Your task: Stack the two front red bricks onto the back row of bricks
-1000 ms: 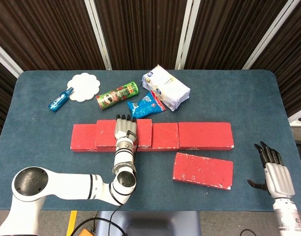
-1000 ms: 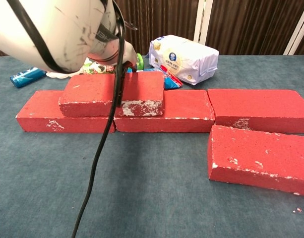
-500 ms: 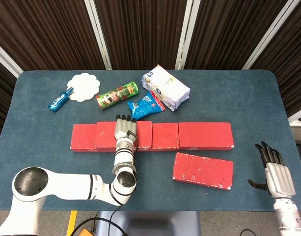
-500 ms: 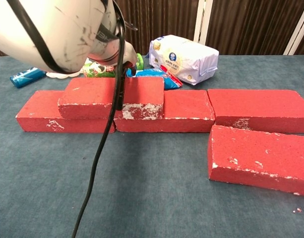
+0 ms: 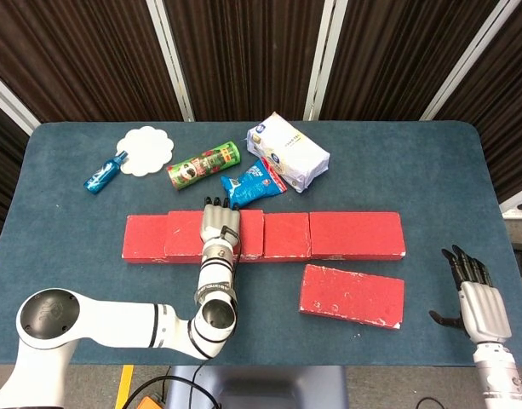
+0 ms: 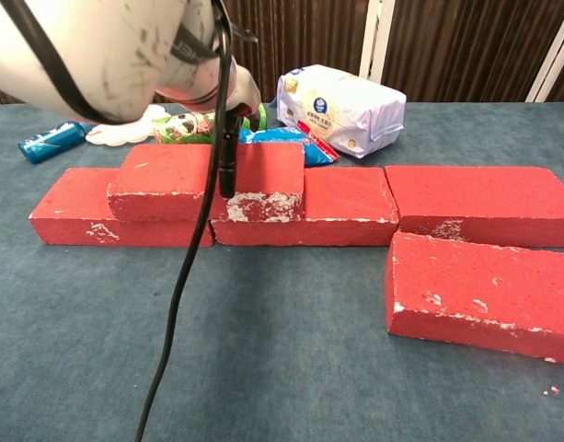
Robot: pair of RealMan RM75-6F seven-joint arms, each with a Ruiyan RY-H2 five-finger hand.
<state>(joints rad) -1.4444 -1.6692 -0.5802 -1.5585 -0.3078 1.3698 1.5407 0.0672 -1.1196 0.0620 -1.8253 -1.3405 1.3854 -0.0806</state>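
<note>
The back row of red bricks [image 5: 354, 235] runs across the middle of the table. One red brick [image 5: 182, 235] lies stacked on the row's left part, also clear in the chest view [image 6: 171, 175]. My left hand [image 5: 220, 223] lies over this brick with its fingers stretched across the top to the far edge. Its dark thumb [image 6: 228, 170] hangs at the near face. The second front brick [image 5: 352, 295] lies flat, slightly askew, before the row's right end. My right hand [image 5: 475, 294] hovers open at the front right corner, well apart from it.
Behind the row lie a green chip can [image 5: 204, 164], a blue snack bag [image 5: 254, 182] and a white package [image 5: 286, 152]. A blue bottle [image 5: 106, 172] and a white doily [image 5: 146, 150] sit at the back left. My left arm's cable [image 6: 185, 304] hangs down in the chest view.
The stacked brick settled flat onto the row. My left arm has since risen a little and its fingers have crept toward the far edge while the brick stays put. The right hand has not moved.
</note>
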